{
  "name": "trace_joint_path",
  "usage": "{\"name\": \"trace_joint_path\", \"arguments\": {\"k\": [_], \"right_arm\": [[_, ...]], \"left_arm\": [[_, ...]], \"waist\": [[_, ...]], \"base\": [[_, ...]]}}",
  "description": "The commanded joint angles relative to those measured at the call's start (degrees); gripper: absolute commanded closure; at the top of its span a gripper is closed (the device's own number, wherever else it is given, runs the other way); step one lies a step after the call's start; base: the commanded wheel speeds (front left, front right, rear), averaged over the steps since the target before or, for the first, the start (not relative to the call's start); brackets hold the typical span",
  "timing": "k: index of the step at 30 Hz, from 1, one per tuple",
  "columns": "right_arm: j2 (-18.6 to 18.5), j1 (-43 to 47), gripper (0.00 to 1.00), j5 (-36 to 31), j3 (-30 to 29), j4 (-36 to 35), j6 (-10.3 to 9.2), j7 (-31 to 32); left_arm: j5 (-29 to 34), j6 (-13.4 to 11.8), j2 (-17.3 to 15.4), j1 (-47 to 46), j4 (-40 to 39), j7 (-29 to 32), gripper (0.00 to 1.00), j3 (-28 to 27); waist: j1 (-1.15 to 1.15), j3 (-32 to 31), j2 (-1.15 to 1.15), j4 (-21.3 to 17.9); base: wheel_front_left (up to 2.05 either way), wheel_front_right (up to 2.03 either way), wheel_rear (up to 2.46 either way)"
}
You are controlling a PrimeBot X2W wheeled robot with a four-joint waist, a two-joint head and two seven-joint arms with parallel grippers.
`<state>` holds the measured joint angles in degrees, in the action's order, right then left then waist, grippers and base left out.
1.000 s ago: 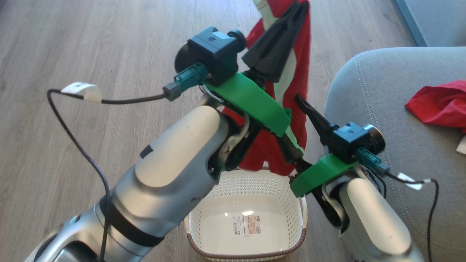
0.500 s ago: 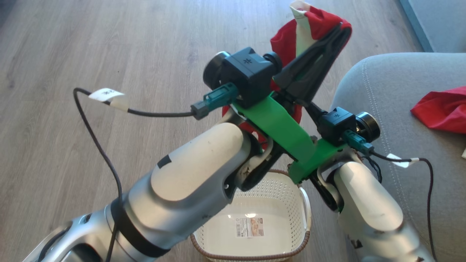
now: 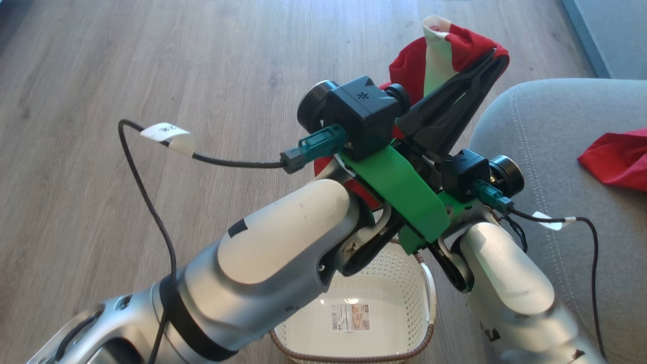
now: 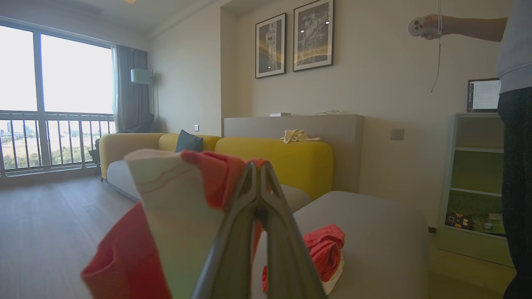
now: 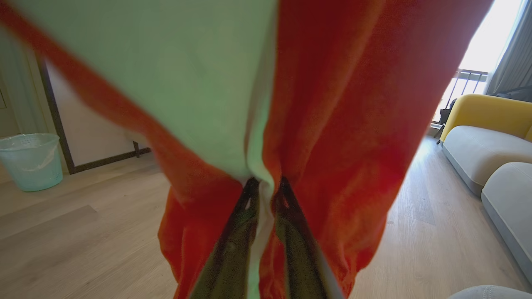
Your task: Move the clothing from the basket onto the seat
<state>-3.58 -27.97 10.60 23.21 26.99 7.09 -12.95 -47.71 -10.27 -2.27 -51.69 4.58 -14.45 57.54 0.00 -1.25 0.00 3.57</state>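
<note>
Red-white soft garment pinched: left jaws, seemingly right jaws.

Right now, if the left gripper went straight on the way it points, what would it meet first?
Beyond the garment the left gripper holds, probably the yellow sofa across the room. The way looks free: the seat lies lower, to the right in the left wrist view. Depth is unclear.

Head view: the left forearm covers the left and far parts of the basket. Its sticker's print is too small to read. The plain red garment is cut by the right edge. Right wrist view: the red-and-white garment is blurred. Left wrist view: a person is cut by the right edge.
</note>
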Motion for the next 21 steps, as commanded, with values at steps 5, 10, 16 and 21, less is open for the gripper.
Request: {"name": "trace_joint_path", "arguments": {"k": [5,10,16,21], "right_arm": [[0.7,-3.0,1.00,0.6,0.1,-1.1,0.40,-1.5],[0.7,-2.3,1.00,2.6,-2.0,-1.5,0.40,-1.9],[0.7,-1.0,1.00,12.0,-4.7,-4.0,0.40,-2.0],[0.7,-0.5,1.00,14.6,-7.1,-7.6,0.40,-2.0]], "left_arm": [[-0.1,-0.3,-0.6,-3.1,-1.6,-0.5,1.00,-2.3],[-0.2,-0.4,-0.6,-2.4,-1.4,-0.5,1.00,-2.8],[-0.7,-0.8,-0.6,-1.1,-0.6,-0.5,1.00,-4.2],[0.1,-1.1,-0.6,-0.2,1.4,-0.5,1.00,-5.5]], "waist": [[0.00,-0.3,0.00,0.1],[0.00,-0.5,0.00,0.1],[0.00,-0.7,0.00,0.1],[0.00,-0.4,0.00,-0.1]], "base": [[0.00,0.00,0.00],[0.00,0.00,0.00],[0.00,0.00,0.00],[0.00,0.00,0.00]]}}
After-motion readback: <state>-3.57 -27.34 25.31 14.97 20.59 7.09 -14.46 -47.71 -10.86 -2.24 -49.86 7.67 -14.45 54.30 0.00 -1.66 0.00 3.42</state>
